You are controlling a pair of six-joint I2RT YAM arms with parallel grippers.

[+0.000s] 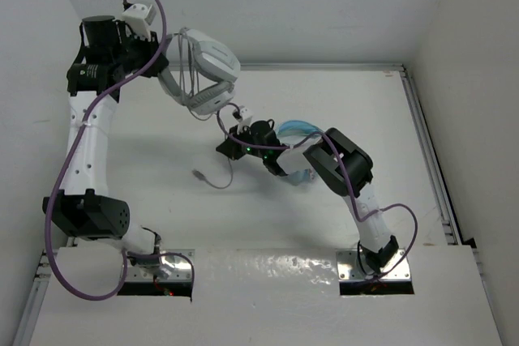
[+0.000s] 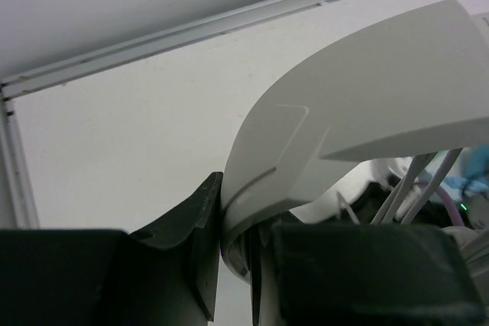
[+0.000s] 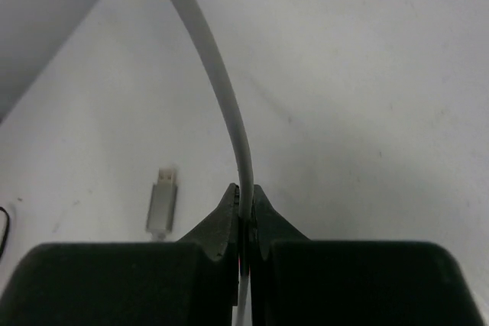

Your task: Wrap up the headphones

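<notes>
White surface (image 1: 340, 103), white walls round it, metal rail (image 1: 324, 65) along far edge.

Top view: L arm reared up at far left. L gripper (image 1: 166, 70) is clamped on the grey headband (image 1: 176, 88) of the headphones (image 1: 209, 66). They're up in the air over the far-left part of the surface, cups to the right of the gripper. Thin cable (image 1: 229, 174) drops from them to R gripper (image 1: 227, 147) near centre, then trails on to the plug (image 1: 199, 174) lying on the surface. Light blue thing sits just behind the R arm.

L wrist view: fingers pinch the headband edge tight, no gap showing. Cable strands visible at right, under the band.

R wrist view: jaws fully closed w/ the cable nipped between the tips. Cable arcs up & away to top of view. Plug lies flat on the surface, left of the gripper, not touching it.
</notes>
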